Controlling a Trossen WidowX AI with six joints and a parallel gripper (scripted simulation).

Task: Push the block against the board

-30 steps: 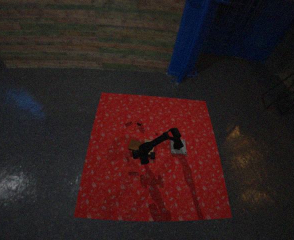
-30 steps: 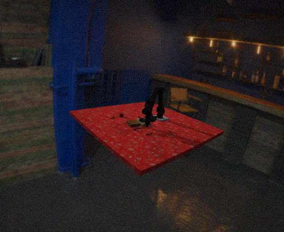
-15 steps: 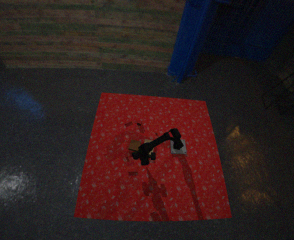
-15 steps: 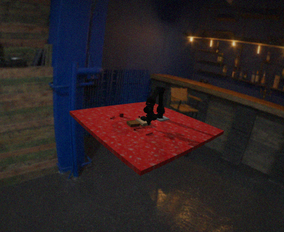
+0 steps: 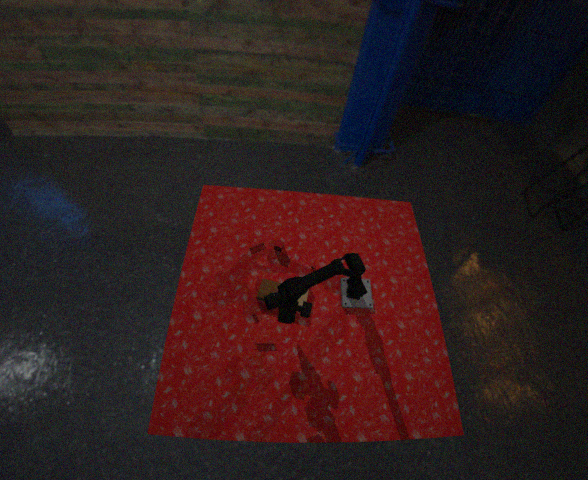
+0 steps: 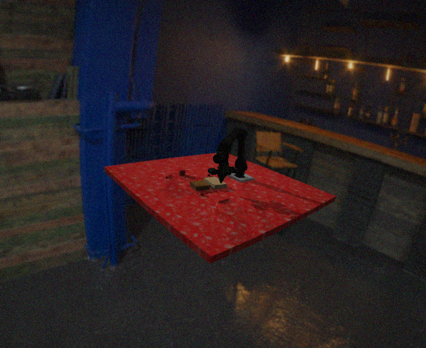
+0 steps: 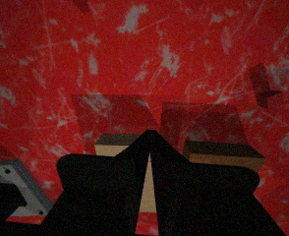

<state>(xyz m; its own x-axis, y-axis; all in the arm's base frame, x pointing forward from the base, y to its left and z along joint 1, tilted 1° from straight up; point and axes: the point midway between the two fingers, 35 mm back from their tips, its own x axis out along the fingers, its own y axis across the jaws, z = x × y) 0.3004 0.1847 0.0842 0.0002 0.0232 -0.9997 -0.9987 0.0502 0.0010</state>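
Gripper (image 7: 149, 140): we see it clenched on nothing, tips above the pale block (image 6: 215, 182).
Block: on the bench (image 6: 161, 194), just beside the darker board (image 6: 199, 184).

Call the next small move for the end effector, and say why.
Probably move the shut end effector clear of the pale block and then lower it beside the block, to nudge it sideways toward the darker piece. The wrist view shows a red gap between them, so no side is touching yet. Which piece is the board I cannot tell.
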